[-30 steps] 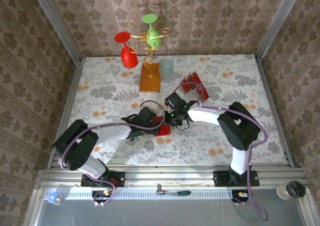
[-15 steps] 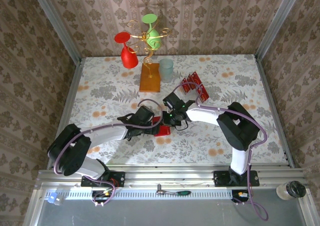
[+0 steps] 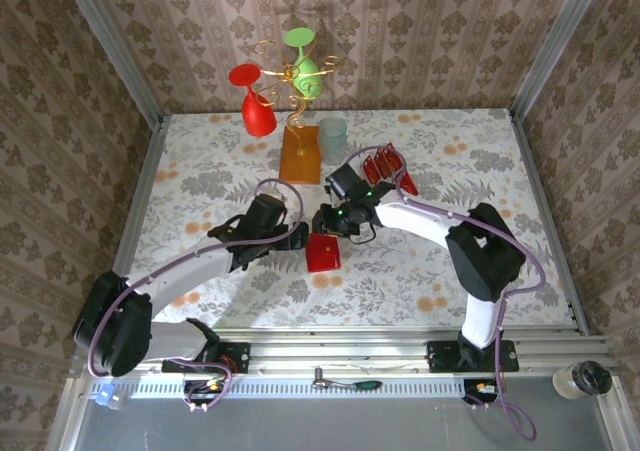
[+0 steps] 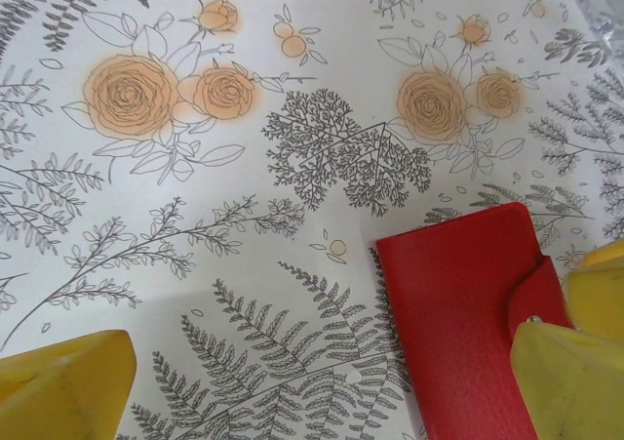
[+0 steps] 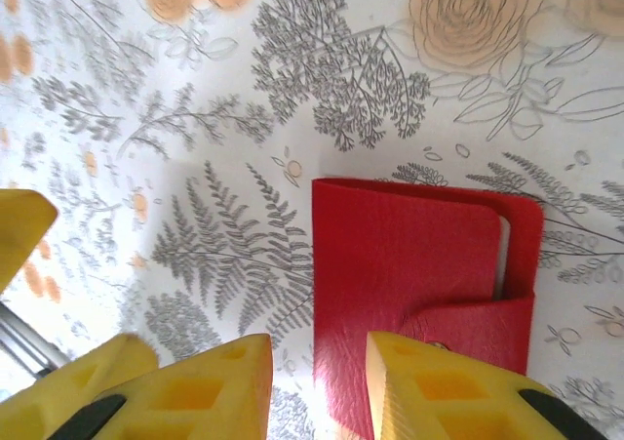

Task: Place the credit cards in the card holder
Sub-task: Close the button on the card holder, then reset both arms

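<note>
Top view
- Left fingers (image 3: 297,238): low over the flowered counter (image 3: 200,171); from here I cannot tell how far they are open.
- Right fingers (image 3: 326,220): also low, facing the left fingers and close to them.
- Card holder (image 3: 323,254): closed and flat on the counter, just beside the left fingers and just on the near side of the right fingers.
- Credit cards (image 3: 383,166): a red row standing tilted, behind the right fingers on the far side, apart from the card holder.
- Stand base (image 3: 299,155): orange-brown, beyond both pairs of fingers, with a pale cup (image 3: 332,138) just beside it.

Left wrist view
- Left fingers: spread wide, with bare counter and the card holder seen between them; they hold nothing.
- Card holder (image 4: 453,308): beside the finger at the right of the view (image 4: 570,377). Its snap flap goes under that tip; I cannot tell if they touch.

Right wrist view
- Right fingers: partly open with a narrow gap, holding nothing.
- Card holder (image 5: 409,255): just ahead of the tips. Its flap is below the finger at the right of the view (image 5: 448,396), and its left edge is in line with the gap.
</note>
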{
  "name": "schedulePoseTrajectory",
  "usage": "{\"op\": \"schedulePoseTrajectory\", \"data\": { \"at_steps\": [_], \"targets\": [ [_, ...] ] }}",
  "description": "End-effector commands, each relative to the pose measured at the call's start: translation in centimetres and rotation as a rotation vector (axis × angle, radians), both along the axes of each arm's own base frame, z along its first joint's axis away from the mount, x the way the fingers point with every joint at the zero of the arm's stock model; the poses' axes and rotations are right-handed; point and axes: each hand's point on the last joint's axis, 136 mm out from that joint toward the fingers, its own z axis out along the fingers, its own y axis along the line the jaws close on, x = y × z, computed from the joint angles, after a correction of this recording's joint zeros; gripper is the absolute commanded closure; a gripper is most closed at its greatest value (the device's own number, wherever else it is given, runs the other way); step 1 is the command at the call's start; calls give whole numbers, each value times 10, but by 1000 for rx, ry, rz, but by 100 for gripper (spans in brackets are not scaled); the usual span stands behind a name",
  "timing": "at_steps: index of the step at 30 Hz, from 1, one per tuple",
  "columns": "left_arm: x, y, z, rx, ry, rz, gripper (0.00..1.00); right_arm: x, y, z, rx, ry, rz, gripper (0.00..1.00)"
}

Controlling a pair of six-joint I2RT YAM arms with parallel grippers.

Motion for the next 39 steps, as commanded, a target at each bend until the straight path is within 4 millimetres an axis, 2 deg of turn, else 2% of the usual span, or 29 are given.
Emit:
{"op": "schedulePoseTrajectory", "data": {
  "at_steps": [1,5,11,13,17,22,27,35,39],
  "targets": [
    [-1,5,15,-18,-19,-2,0,-2,-22,30,22,-35,-24,67],
    [-1,12,30,-33,-54,6,0,-3,-53,47,16,-89,-78,63],
    [0,33,48,-11,-118,46,0,-10,-104,78,15,-219,-154,43],
    [1,42,51,-1,-135,65,0,-14,-123,87,3,-270,-182,31],
    [4,61,60,18,-177,102,0,-22,-163,98,-49,-352,-249,0],
    [10,83,73,86,-264,147,0,-27,-207,106,-172,-456,-344,0],
    [14,98,84,158,-396,157,0,-28,-248,102,-313,-570,-461,0],
    [16,129,87,305,-556,233,0,-29,-294,84,-486,-709,-605,0],
    [17,147,94,414,-680,270,0,-31,-307,81,-533,-771,-641,0]
  ]
}}
